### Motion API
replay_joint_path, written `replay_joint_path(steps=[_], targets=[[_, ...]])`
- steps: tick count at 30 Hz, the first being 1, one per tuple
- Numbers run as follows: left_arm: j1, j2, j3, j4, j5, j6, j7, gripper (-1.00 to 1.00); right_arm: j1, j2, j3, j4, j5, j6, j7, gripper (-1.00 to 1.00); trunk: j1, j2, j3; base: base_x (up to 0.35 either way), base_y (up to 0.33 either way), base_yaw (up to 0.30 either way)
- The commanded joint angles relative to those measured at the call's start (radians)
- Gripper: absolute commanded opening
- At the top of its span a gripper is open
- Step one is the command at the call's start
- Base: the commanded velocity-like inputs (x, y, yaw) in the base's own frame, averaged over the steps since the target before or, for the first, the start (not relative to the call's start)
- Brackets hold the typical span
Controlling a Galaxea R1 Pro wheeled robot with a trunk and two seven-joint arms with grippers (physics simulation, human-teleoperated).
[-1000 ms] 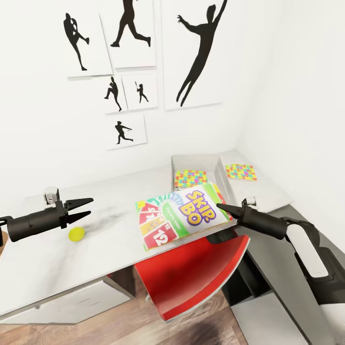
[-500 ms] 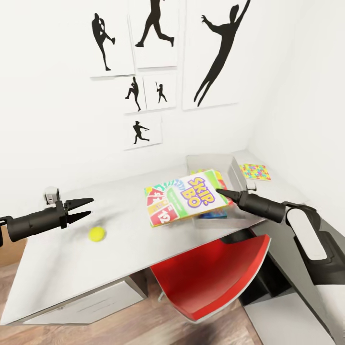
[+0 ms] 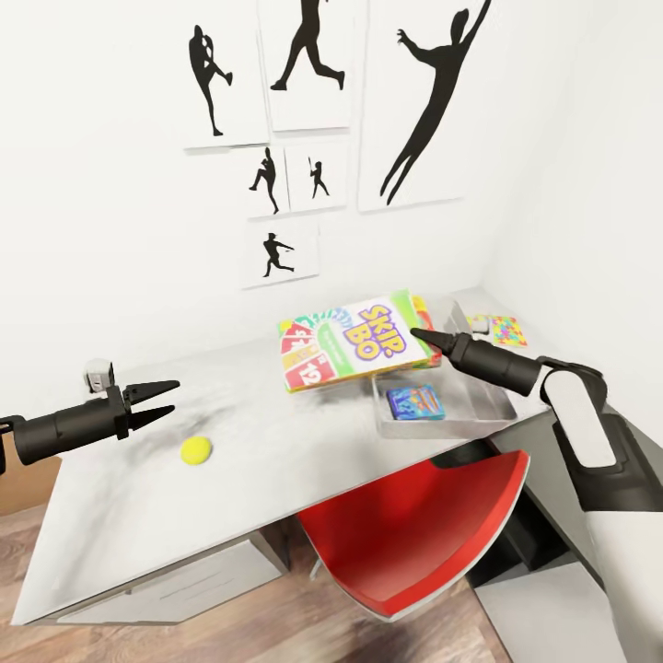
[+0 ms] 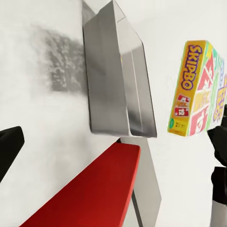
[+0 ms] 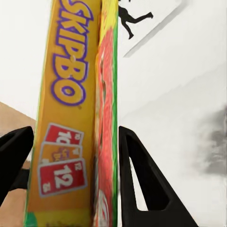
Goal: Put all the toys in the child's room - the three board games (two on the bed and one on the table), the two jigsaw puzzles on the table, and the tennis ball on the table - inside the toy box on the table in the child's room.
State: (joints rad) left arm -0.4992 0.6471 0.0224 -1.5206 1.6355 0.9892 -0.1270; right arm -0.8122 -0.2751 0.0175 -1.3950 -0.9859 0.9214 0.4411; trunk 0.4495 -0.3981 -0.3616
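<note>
Right claw (image 3: 416, 333) clamps Skip-Bo box (image 3: 354, 340) by its edge, lifted clear above toy box (image 3: 488, 402) at tabletop (image 3: 138, 502) right end, likely for drop-in. Left claw (image 3: 170, 399) spread, empty, near tennis ball (image 3: 195, 450).

"SKIP-BO" in yellow letters edged purple on the lid of the Skip-Bo box (image 3: 354, 339), head view; red card pictures on the same lid, one reading "12". Narrow yellow side of the box (image 5: 66, 118), right wrist view: "SKIPBO" lengthwise in yellow edged purple, card pictures below it marked "10" and "12". Left wrist view, same side of the box (image 4: 187, 90): "SKIPBO" again, with a small "12" on a red card.
</note>
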Motion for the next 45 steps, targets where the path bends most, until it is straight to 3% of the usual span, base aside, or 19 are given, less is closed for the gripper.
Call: replay_joint_path(steps=[1, 4, 5, 8, 11, 12, 15, 19, 20, 23, 26, 31, 37, 45], targets=[[-0.001, 0.0, 0.001, 0.0, -0.009, 0.003, -0.01, 1.0, -0.017, 0.001, -0.001, 0.0, -0.002, 0.003, -0.013, -1.0, 0.0, -0.002, -0.002, 0.0, 0.011, 0.0], [-0.001, 0.0, 0.001, 0.0, -0.009, 0.003, -0.01, 1.0, -0.052, 0.003, -0.023, 0.002, -0.007, -0.012, -0.11, -1.0, 0.0, -0.002, -0.002, 0.0, 0.007, 0.0], [-0.001, 0.0, 0.001, 0.0, -0.009, 0.003, -0.01, 1.0, -0.052, 0.003, -0.023, 0.002, -0.007, -0.012, -0.11, -1.0, 0.0, -0.002, -0.002, 0.0, 0.005, 0.0], [-0.001, 0.0, 0.001, 0.0, -0.009, 0.003, -0.009, 1.0, -0.072, 0.01, -0.055, 0.007, -0.018, -0.083, -0.27, -1.0, 0.0, -0.002, -0.002, 0.0, 0.004, 0.0], [-0.001, 0.0, 0.001, 0.0, -0.009, 0.003, -0.009, 1.0, -0.082, 0.023, -0.072, 0.01, -0.048, -0.206, -0.455, -1.0, 0.0, -0.002, -0.002, 0.0, 0.002, 0.0], [-0.001, 0.0, 0.001, 0.0, -0.009, 0.003, -0.009, 1.0, -0.082, 0.023, -0.072, 0.01, -0.048, -0.206, -0.455, -1.0, 0.0, -0.002, -0.002, 0.0, 0.001, 0.0], [-0.001, 0.0, 0.001, 0.0, -0.009, 0.003, -0.008, 1.0, -0.087, 0.031, -0.082, 0.011, -0.092, -0.302, -0.633, -1.0, 0.0, -0.002, -0.002, 0.0, 0.0, 0.0], [-0.001, 0.0, 0.002, 0.001, -0.009, 0.003, -0.008, 1.0, -0.091, 0.033, -0.092, 0.012, -0.134, -0.365, -0.854, -1.0, 0.0, -0.002, -0.002, 0.0, 0.0, 0.0], [-0.001, 0.0, 0.002, 0.001, -0.009, 0.003, -0.008, 1.0, -0.091, 0.033, -0.092, 0.012, -0.134, -0.365, -0.854, -1.0, 0.0, -0.002, -0.002, 0.0, 0.0, 0.0], [-0.001, 0.0, 0.001, 0.002, -0.009, 0.003, -0.008, 1.0, -0.092, 0.034, -0.095, 0.011, -0.149, -0.389, -0.97, -1.0, 0.0, -0.002, -0.002, 0.0, 0.0, 0.0], [-0.001, 0.0, 0.001, 0.002, -0.009, 0.003, -0.008, 1.0, -0.092, 0.034, -0.097, 0.011, -0.157, -0.416, -1.029, -1.0, 0.0, -0.002, -0.002, 0.0, 0.0, 0.0], [-0.001, 0.0, 0.001, 0.002, -0.009, 0.003, -0.008, 1.0, -0.093, 0.034, -0.097, 0.012, -0.164, -0.481, -1.068, -1.0, 0.0, -0.002, -0.002, 0.0, 0.0, 0.0], [-0.001, 0.0, 0.002, 0.002, -0.009, 0.003, -0.008, 1.0, -0.093, 0.034, -0.097, 0.012, -0.17, -0.548, -1.087, -1.0, 0.0, -0.002, -0.002, 0.0, 0.0, 0.0], [-0.001, 0.0, 0.002, 0.002, -0.009, 0.003, -0.008, 1.0, -0.093, 0.037, -0.095, 0.011, -0.172, -0.577, -1.095, -1.0, 0.0, -0.002, -0.002, 0.0, 0.0, 0.0]])
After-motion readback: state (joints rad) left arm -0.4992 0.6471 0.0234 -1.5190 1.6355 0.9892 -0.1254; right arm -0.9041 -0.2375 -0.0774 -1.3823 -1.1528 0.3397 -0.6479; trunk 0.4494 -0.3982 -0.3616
